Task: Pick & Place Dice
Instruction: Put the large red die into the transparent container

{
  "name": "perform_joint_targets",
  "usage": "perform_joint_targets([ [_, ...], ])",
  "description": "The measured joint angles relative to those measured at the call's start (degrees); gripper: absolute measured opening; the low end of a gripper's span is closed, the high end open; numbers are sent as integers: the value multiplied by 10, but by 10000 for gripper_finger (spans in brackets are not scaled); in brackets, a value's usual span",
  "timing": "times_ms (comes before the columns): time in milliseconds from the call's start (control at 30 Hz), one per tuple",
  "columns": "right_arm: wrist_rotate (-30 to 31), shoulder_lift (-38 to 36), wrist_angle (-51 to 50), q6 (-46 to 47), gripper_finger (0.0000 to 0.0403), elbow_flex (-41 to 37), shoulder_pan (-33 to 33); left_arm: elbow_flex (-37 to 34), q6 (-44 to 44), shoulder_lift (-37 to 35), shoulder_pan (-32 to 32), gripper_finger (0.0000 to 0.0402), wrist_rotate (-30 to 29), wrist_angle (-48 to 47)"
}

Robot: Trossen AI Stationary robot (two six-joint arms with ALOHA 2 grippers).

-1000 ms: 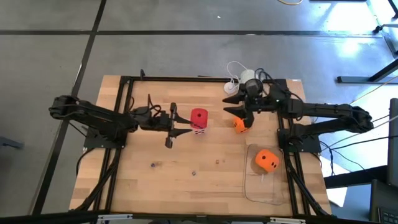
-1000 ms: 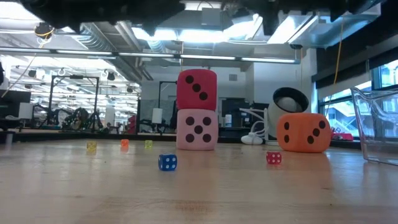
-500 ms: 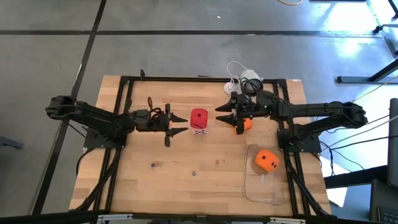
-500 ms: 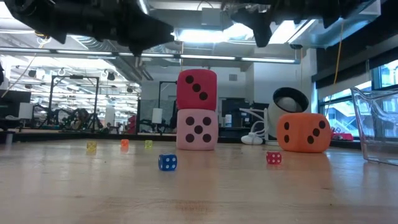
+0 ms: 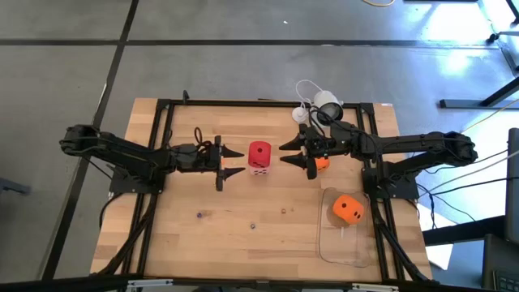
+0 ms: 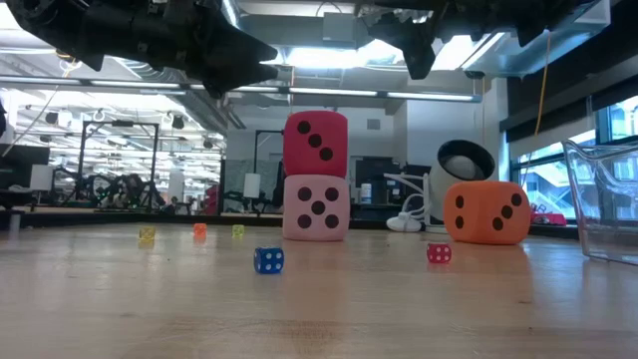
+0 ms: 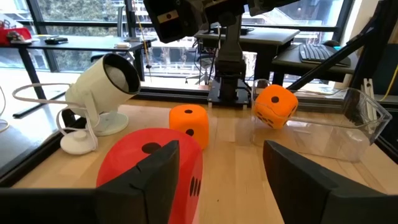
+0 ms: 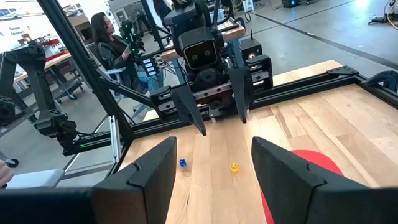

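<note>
Red die [image 5: 259, 152] sits stacked on the pale pink die [image 6: 316, 208], mid-bench [image 5: 243, 243]. Left claw [image 5: 233, 161] and right claw [image 5: 292, 154] flank the stack — fingers spread, gripping nothing. One orange die [image 5: 321, 162] lies under the right arm; another [image 5: 347, 208] in the clear tray [image 5: 328, 243].

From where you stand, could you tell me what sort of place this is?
Probably a robotics lab in an open workshop: two arms on a framed wooden table, big foam dice like the red die, and workbenches under ceiling lights behind.

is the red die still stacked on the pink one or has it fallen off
Stacked. The red die sits squarely on the pale pink die, touched by neither pincer.
</note>
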Motion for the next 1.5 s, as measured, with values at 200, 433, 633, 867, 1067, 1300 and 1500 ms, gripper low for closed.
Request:
perform_joint_targets([
  [200, 0, 0, 0, 0, 208, 0, 0, 0, 0, 0, 0, 229, 1, -14],
  [433, 0, 0, -2, 1, 208, 0, 3, 0, -20, 0, -1, 230, 1, -42],
  [633, -7, 0, -16, 3, 208, 0, 21, 0, -30, 0, -1, 228, 1, -86],
  [867, -6, 0, -36, 3, 208, 0, 34, 0, -30, 0, -1, 230, 1, -97],
  [1067, -6, 0, -38, 4, 208, 0, 38, 0, -30, 0, -1, 228, 1, -100],
  [1300, 39, 0, -38, 3, 208, 0, 43, 1, -58, 3, -1, 230, -18, -112],
  [1500, 182, 6, -35, 15, 208, 0, 66, 1, -78, 20, -1, 229, -45, -113],
])
